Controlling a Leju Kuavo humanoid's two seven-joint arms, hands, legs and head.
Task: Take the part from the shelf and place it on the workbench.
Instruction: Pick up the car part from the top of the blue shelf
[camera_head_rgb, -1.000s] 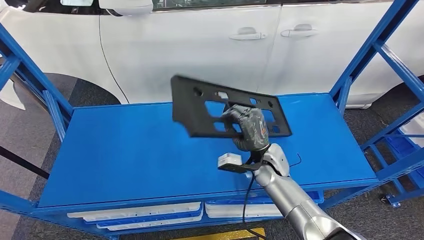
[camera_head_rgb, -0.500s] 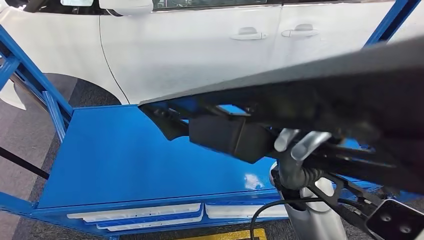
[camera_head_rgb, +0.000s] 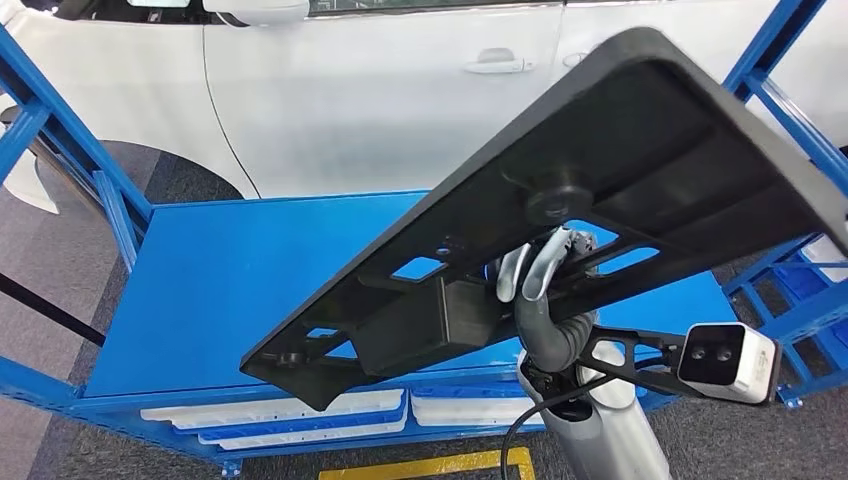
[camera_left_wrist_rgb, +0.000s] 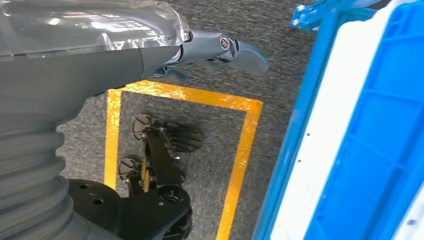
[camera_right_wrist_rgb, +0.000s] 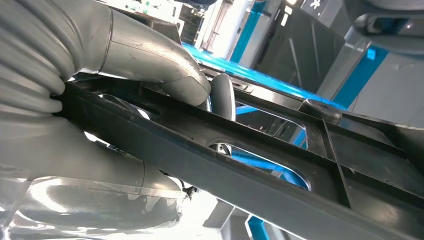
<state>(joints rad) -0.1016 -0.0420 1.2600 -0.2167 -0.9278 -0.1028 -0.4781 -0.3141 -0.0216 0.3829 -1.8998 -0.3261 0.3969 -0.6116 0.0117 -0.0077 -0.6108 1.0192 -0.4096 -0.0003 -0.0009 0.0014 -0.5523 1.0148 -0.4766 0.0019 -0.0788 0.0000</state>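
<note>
The part (camera_head_rgb: 600, 170), a flat black plastic panel with ribs and cut-out windows, is held up close to the head camera, tilted, above the blue shelf (camera_head_rgb: 250, 290) and clear of its top. The right hand (camera_head_rgb: 545, 290) grips it from beneath, silver fingers (camera_head_rgb: 530, 268) showing through one of the openings. Behind the shelf stands a white car (camera_head_rgb: 380, 90), its door handle just above the panel's upper edge. Blue uprights (camera_head_rgb: 60, 140) frame the shelf at either end, and white and blue trays (camera_head_rgb: 290, 420) sit on the level beneath its top. Dark carpet runs around the shelf, with a strip of yellow floor marking (camera_head_rgb: 420, 468) in front of it.

The right wrist view shows the grip closely: the grey thumb (camera_right_wrist_rgb: 150, 57) presses on one face of the part (camera_right_wrist_rgb: 260, 165) while a finger pokes through a window from the other face. The left wrist view looks down beside the shelf at a yellow rectangle (camera_left_wrist_rgb: 240, 150) taped on grey carpet, and shows the left hand (camera_left_wrist_rgb: 220, 50) hanging with its fingers extended, holding nothing.
</note>
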